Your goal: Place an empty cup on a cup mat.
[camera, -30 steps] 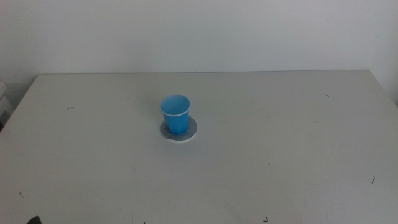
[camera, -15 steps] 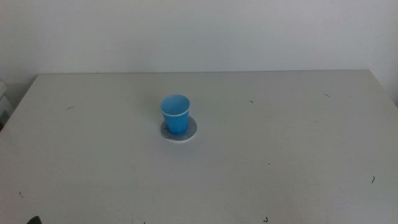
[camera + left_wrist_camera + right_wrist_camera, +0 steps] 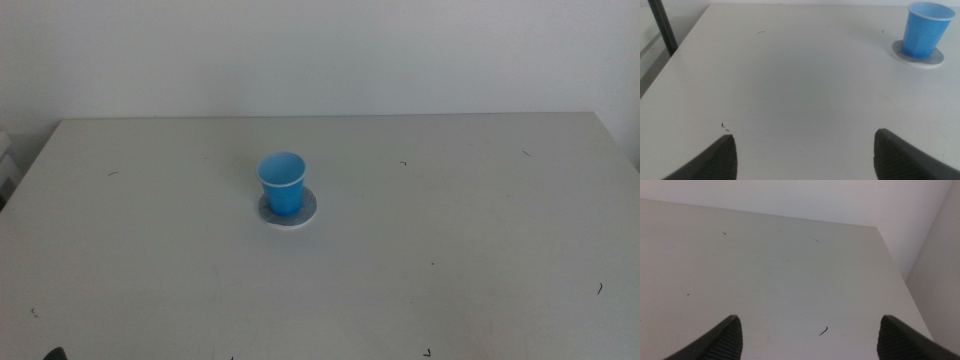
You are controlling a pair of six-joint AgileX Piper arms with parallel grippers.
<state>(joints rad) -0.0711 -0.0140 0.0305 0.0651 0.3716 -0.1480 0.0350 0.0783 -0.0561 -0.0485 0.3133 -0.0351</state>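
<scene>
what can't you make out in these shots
- Cup bottom: its own walls hide the inside in middle and left wrist views.
- Cup mat centre: the cup covers it.
- Left claw, right claw: frame edge crops them; tips alone show.
- Both arms: outside the middle view.

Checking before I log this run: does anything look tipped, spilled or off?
Nothing stands out. The cup stands upright on the cup mat, slightly off its centre. Left gripper and right gripper are open, well clear of it.

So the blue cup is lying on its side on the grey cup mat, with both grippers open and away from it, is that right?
Not quite: the cup stands upright on the cup mat, as the middle view shows. The left gripper and right gripper are indeed open and away from it.
</scene>
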